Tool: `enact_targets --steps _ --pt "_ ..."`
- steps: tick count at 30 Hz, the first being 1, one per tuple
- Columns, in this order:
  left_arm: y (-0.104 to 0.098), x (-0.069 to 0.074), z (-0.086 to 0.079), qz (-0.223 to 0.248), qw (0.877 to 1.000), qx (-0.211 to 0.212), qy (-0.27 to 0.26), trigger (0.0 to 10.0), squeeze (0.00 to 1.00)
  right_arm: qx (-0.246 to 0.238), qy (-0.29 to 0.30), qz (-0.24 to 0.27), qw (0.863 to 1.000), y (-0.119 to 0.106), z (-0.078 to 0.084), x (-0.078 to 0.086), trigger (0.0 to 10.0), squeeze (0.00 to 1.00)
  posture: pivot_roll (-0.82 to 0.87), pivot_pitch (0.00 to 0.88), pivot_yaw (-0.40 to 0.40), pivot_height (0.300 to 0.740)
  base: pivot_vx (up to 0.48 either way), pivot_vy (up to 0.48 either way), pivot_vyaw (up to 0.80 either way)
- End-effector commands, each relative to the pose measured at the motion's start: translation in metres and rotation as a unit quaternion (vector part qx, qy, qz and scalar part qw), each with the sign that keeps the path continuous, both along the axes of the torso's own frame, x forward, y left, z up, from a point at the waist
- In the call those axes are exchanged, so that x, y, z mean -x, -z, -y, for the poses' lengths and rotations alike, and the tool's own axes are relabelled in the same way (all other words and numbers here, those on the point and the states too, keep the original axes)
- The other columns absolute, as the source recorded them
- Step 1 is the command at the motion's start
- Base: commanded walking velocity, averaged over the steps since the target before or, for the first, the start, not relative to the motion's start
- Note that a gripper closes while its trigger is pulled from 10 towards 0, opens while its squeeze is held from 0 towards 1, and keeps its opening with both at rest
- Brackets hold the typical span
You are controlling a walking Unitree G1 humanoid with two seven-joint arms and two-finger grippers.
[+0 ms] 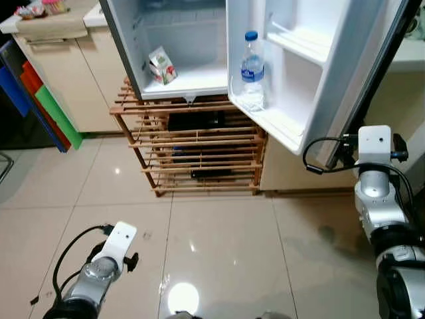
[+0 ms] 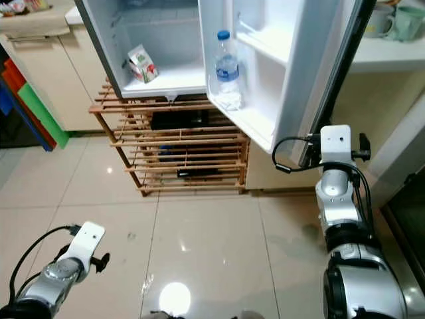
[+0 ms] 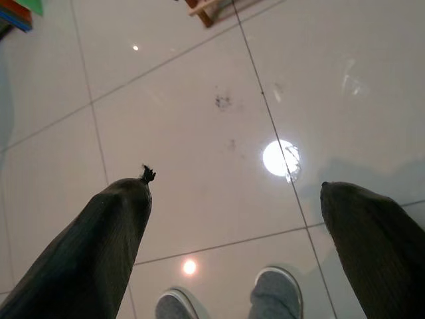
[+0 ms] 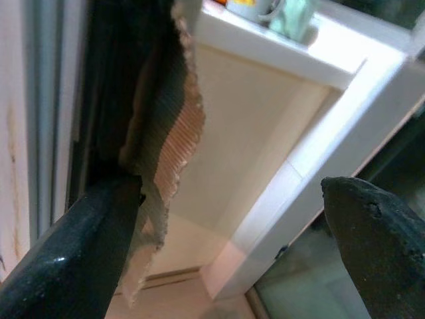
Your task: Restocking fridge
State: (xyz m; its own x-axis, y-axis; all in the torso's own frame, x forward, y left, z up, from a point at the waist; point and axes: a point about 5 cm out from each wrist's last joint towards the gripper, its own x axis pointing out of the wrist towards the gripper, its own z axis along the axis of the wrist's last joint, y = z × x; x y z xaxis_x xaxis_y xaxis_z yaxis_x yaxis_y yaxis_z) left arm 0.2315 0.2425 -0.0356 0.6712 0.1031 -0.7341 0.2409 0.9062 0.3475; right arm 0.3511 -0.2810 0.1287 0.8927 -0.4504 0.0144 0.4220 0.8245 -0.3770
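The fridge [image 1: 179, 40] stands open on a slatted wooden rack [image 1: 199, 143], and I count little inside: a small carton [image 1: 162, 66] leaning on the bottom shelf, and a water bottle [image 1: 252, 70] upright in the lower pocket of the door [image 1: 312, 73]. My right gripper [image 4: 232, 219] is up at the door's outer edge, jaws spread wide and holding nothing; in the right wrist view one finger [image 4: 80, 259] sits just beside the dark edge strip, where a ragged, torn piece of lining [image 4: 166, 133] hangs loose. My left gripper [image 3: 232, 226] hangs low over the tiled floor [image 1: 219, 246], jaws also wide apart and empty. I judge the stocking done, with nothing in hand to put in. The risks I see from here: the right finger could catch that torn lining and rip it further, or a push on the edge could swing the door hard enough to topple the bottle. The rack looks light, so a heavy shove on the door might rock the whole fridge. A person's feet [image 3: 226, 302] are close under my left arm, so I'd swing it carefully. Mugs [image 2: 392, 20] sit on the worktop [image 2: 392, 56] beyond the door.
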Motion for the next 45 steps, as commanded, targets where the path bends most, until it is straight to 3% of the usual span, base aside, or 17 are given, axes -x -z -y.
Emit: enact_targets --steps 1,10,11,13,16,18,19,20,22,23,24,27,28,30,33,39,45 --pt "0.001 0.003 -0.003 -0.002 1.0 -0.005 0.004 10.0 0.0 -0.03 -0.016 0.015 0.999 -0.004 -0.007 -0.006 10.0 0.0 -0.02 0.124 0.084 0.74 0.0 0.0 0.0" --pt "0.009 0.006 0.013 -0.004 1.0 0.013 0.012 10.0 0.0 -0.129 -0.189 0.07 0.971 -0.022 -0.077 -0.029 10.0 0.0 -0.04 0.136 0.061 0.74 0.0 0.0 0.0" --pt "0.011 0.007 0.017 -0.006 1.0 0.017 0.013 10.0 0.0 -0.148 -0.267 0.09 0.948 -0.032 -0.1 -0.03 10.0 0.0 -0.05 0.135 0.051 0.74 0.0 0.0 0.0" --pt "0.012 0.008 0.019 -0.007 1.0 0.019 0.013 10.0 0.0 -0.156 -0.308 0.088 0.934 -0.034 -0.11 -0.028 10.0 0.0 -0.05 0.134 0.036 0.74 0.0 0.0 0.0" --pt "0.012 0.007 0.026 -0.007 0.999 0.024 0.026 10.0 0.0 -0.207 -0.446 0.049 0.869 -0.029 -0.137 0.001 10.0 0.0 -0.06 0.13 0.018 0.74 0.0 0.0 0.0" --pt "0.012 0.007 0.027 -0.007 0.999 0.025 0.029 10.0 0.0 -0.211 -0.464 0.041 0.86 -0.029 -0.141 0.008 10.0 0.0 -0.06 0.131 0.016 0.74 0.0 0.0 0.0" --pt "0.014 0.009 0.03 -0.017 0.999 0.035 0.033 10.0 0.0 -0.249 -0.539 -0.009 0.805 -0.023 -0.156 0.05 10.0 0.0 -0.07 0.133 0.01 0.74 0.0 0.0 0.0" --pt "0.014 0.009 0.03 -0.017 0.999 0.035 0.033 10.0 0.0 -0.249 -0.539 -0.009 0.805 -0.023 -0.156 0.05 10.0 0.0 -0.07 0.133 0.01 0.74 0.0 0.0 0.0" --pt "0.016 0.011 0.033 -0.026 0.998 0.039 0.04 10.0 0.0 -0.277 -0.588 -0.055 0.758 -0.017 -0.165 0.084 10.0 0.0 -0.09 0.135 0.009 0.74 0.0 0.0 0.0" --pt "0.016 0.011 0.033 -0.026 0.998 0.039 0.04 10.0 0.0 -0.277 -0.588 -0.055 0.758 -0.017 -0.165 0.084 10.0 0.0 -0.09 0.135 0.009 0.74 0.0 0.0 0.0" --pt "0.019 0.012 0.036 -0.034 0.997 0.041 0.05 10.0 0.0 -0.293 -0.6 -0.088 0.739 -0.009 -0.161 0.107 10.0 0.0 -0.11 0.136 0.013 0.74 0.0 0.0 0.0" --pt "0.019 0.012 0.039 -0.033 0.997 0.043 0.058 10.0 0.0 -0.289 -0.568 -0.104 0.764 0.002 -0.149 0.112 10.0 0.0 -0.12 0.135 0.016 0.74 0.0 0.0 0.0" --pt "0.01 0.002 0.047 0.006 0.996 0.059 0.07 10.0 0.0 -0.277 -0.492 -0.105 0.819 0.01 -0.129 0.105 10.0 0.0 -0.12 0.131 0.023 0.74 0.0 0.0 0.0" --pt "-0.014 -0.018 0.058 0.108 0.988 0.076 0.078 10.0 0.0 -0.233 -0.399 -0.099 0.882 0.019 -0.108 0.093 10.0 0.0 -0.13 0.129 0.026 0.74 0.0 0.0 0.0" --pt "-0.059 -0.046 0.083 0.237 0.958 0.125 0.099 10.0 0.0 -0.171 -0.297 -0.089 0.935 0.027 -0.084 0.087 10.0 0.0 -0.12 0.119 0.042 0.74 0.0 0.0 0.0" --pt "-0.139 -0.077 0.117 0.376 0.895 0.202 0.133 10.0 0.0 -0.178 -0.23 -0.058 0.955 0.032 -0.079 0.088 10.0 0.0 -0.12 0.104 0.087 0.74 0.0 0.0 0.0" --pt "-0.182 -0.087 0.119 0.432 0.86 0.25 0.107 10.0 0.0 -0.154 -0.211 -0.034 0.965 0.037 -0.084 0.087 10.0 0.0 -0.12 0.083 0.107 0.74 0.0 0.0 0.0"
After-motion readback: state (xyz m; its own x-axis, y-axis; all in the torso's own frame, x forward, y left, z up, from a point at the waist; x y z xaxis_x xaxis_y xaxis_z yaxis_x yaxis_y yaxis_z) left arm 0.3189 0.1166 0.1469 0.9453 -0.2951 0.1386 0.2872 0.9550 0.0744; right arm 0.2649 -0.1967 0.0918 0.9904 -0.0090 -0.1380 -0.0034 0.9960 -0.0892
